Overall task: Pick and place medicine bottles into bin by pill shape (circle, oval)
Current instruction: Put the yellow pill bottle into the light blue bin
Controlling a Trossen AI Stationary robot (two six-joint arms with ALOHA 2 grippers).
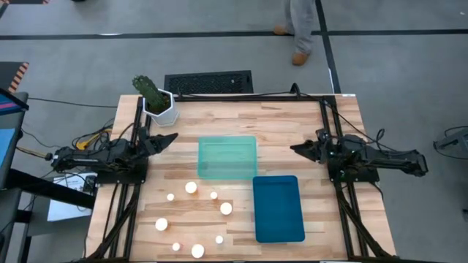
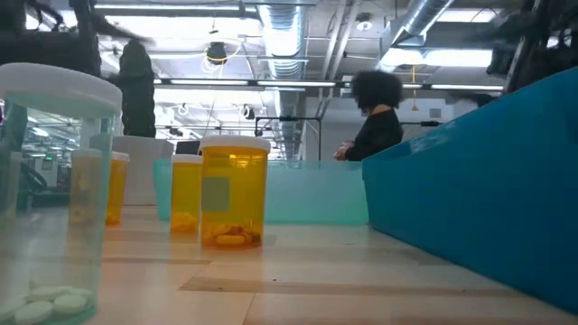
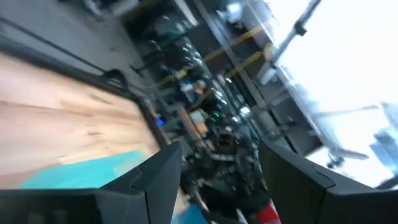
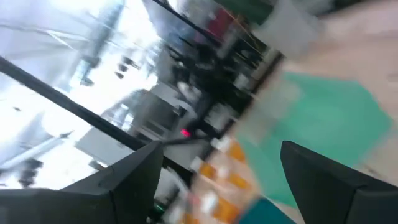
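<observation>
Eight medicine bottles with white caps stand upright on the wooden table at the near left, from one (image 1: 191, 188) at the far side of the group to one (image 1: 197, 250) by the near edge. The low view shows amber ones (image 2: 233, 194) and a clear one (image 2: 54, 190) holding white pills. My left gripper (image 1: 170, 137) (image 3: 219, 148) is open and empty at the far left, pointing toward the table's right. My right gripper (image 1: 296, 148) (image 4: 222, 146) is open and empty at the far right, pointing toward the left. Both hover well away from the bottles.
A light green tray (image 1: 227, 157) lies mid-table and a dark teal tray (image 1: 278, 208) lies to its near right. A white hexagonal pot with a cactus (image 1: 159, 102) stands at the far left corner, with a black mat on the floor behind the table. A person (image 2: 375, 117) stands in the room beyond.
</observation>
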